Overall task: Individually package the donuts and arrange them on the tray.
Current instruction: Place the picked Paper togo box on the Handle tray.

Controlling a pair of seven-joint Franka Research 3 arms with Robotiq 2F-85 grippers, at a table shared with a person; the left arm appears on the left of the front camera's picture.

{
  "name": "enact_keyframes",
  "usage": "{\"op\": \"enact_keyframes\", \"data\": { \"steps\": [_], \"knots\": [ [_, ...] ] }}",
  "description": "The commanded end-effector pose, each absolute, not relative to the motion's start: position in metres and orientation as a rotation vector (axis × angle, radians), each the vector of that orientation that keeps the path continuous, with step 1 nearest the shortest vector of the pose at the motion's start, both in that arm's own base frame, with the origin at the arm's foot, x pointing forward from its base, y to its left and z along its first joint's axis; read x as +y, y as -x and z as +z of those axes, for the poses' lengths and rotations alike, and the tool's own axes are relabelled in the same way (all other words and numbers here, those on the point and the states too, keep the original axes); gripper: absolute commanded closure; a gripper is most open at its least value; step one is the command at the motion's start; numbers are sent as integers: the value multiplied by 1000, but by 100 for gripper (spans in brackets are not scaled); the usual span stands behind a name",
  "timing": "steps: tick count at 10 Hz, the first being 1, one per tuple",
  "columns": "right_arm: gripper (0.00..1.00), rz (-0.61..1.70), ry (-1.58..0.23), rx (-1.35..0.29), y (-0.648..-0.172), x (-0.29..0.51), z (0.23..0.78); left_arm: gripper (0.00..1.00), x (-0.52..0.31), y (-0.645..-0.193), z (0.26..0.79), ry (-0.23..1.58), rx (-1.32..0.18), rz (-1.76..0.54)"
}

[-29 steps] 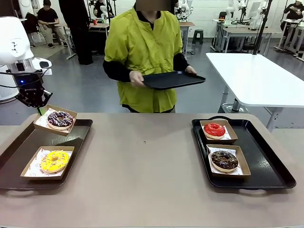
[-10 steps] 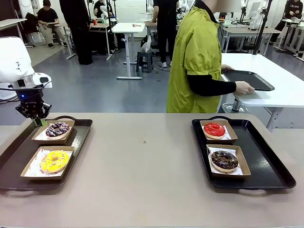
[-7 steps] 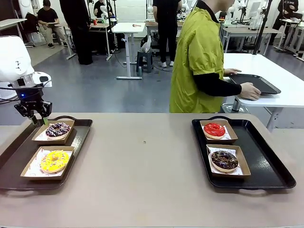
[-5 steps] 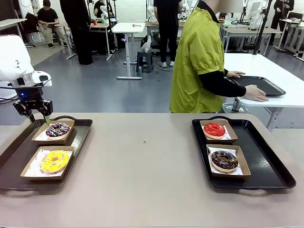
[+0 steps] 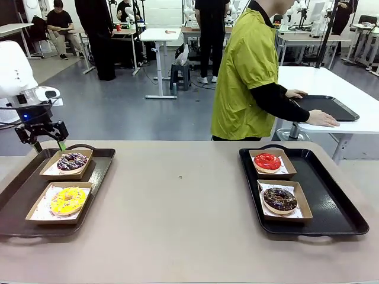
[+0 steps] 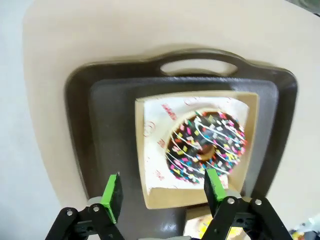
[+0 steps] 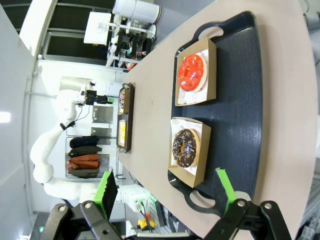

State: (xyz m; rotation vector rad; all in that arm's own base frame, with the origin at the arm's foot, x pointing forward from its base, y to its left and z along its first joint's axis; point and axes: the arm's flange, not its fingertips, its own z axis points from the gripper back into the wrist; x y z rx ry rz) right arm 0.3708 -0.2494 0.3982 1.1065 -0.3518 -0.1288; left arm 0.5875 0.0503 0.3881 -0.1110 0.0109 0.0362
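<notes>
Your left gripper (image 5: 45, 138) has just let go of the sprinkled donut's box (image 5: 66, 164) at the left of the frame and lifted off, jaws spread wide and empty. That box now sits flat on the left tray (image 5: 23, 195) behind the yellow donut (image 5: 67, 200). Your right gripper (image 7: 167, 191) hangs wide apart, holding nothing, beside the right tray (image 7: 240, 105), where the red donut (image 7: 191, 73) and chocolate donut (image 7: 183, 147) sit boxed, so all four look placed.

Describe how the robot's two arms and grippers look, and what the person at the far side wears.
The left arm is glossy white with thin black cables; its black left gripper has green pads. The right gripper is the same black linkage with green pads. The person wears a yellow-green short-sleeved smock over black long sleeves.
</notes>
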Motion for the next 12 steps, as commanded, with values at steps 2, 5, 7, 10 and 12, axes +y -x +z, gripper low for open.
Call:
{"op": "enact_keyframes", "data": {
  "steps": [2,5,7,10,12],
  "knots": [
    [0,-150,-1108,-339,-371,-249,400,15,99,-539,436,404,-12,71],
    [0,-150,-1108,-339,-371,-249,400,15,167,-480,465,611,-51,83],
    [0,-150,-1108,-339,-371,-249,400,15,221,-448,455,786,-125,122],
    [0,-150,-1108,-339,-371,-249,400,15,269,-424,429,959,-179,171],
    [0,-150,-1108,-339,-371,-249,400,15,285,-412,418,1013,-214,190]
  ]
}}
